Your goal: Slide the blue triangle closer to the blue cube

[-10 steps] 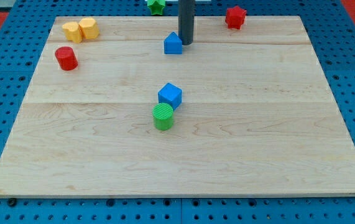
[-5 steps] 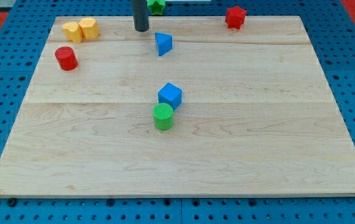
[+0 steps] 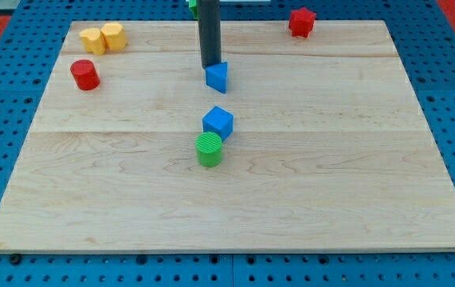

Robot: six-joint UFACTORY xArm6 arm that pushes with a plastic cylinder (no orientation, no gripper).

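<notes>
The blue triangle (image 3: 217, 76) lies on the wooden board (image 3: 331, 159), above the view's middle. The blue cube (image 3: 218, 123) sits a short way below it, near the board's centre. My tip (image 3: 210, 65) stands right at the triangle's upper left edge, touching or nearly touching it. The dark rod rises straight up out of the view's top.
A green cylinder (image 3: 209, 149) touches the blue cube's lower left side. A red cylinder (image 3: 84, 74) and two yellow blocks (image 3: 103, 38) sit at the upper left. A red block (image 3: 301, 21) sits at the top right. A green block (image 3: 192, 5) is partly hidden behind the rod.
My tip swung left past the triangle, then came back right and down behind it. The blue triangle has turned and slid down the view, closer to the blue cube.
</notes>
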